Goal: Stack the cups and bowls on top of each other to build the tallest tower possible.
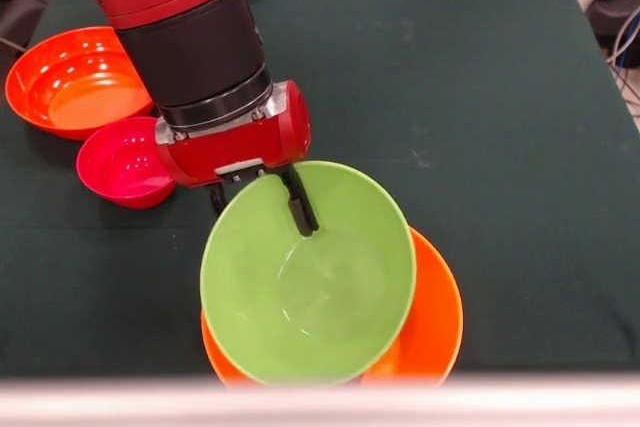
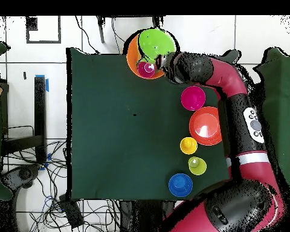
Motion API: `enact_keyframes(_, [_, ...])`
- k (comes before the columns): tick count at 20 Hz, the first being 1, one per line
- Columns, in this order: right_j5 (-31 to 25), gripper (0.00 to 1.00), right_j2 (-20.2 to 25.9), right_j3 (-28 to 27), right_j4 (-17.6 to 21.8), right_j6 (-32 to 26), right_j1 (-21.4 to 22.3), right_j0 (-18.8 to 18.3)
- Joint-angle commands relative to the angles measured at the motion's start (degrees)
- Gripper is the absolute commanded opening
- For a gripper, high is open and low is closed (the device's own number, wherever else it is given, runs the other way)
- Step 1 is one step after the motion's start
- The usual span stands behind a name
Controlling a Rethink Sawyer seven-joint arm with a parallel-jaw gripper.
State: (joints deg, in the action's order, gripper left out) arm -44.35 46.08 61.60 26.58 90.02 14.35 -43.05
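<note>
My gripper is open at the rim of the large green bowl, with one finger inside and the other outside. The bowl is tilted, open side toward the camera, over the large yellow-orange bowl at the table's near edge. In the overhead view the green bowl overlaps the yellow-orange bowl, with the gripper beside them. A red-pink cup stands at that bowl's edge. The front view hides it behind the green bowl.
The wide orange-red bowl and small red-pink bowl sit left of the arm. The overhead view shows them in a row with a yellow cup, a yellow-green vessel and the blue bowl.
</note>
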Motion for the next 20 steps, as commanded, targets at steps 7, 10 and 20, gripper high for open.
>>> enact_keyframes(7, [-15.28, 1.0, -4.17, -0.22, 3.43, -15.44, 3.23, 1.94])
enact_keyframes(10, [-28.05, 1.0, -5.72, 1.17, 1.71, -14.93, 11.46, 1.92])
enact_keyframes(20, [-42.67, 1.0, -6.13, -3.97, 5.23, -15.03, 14.28, 3.76])
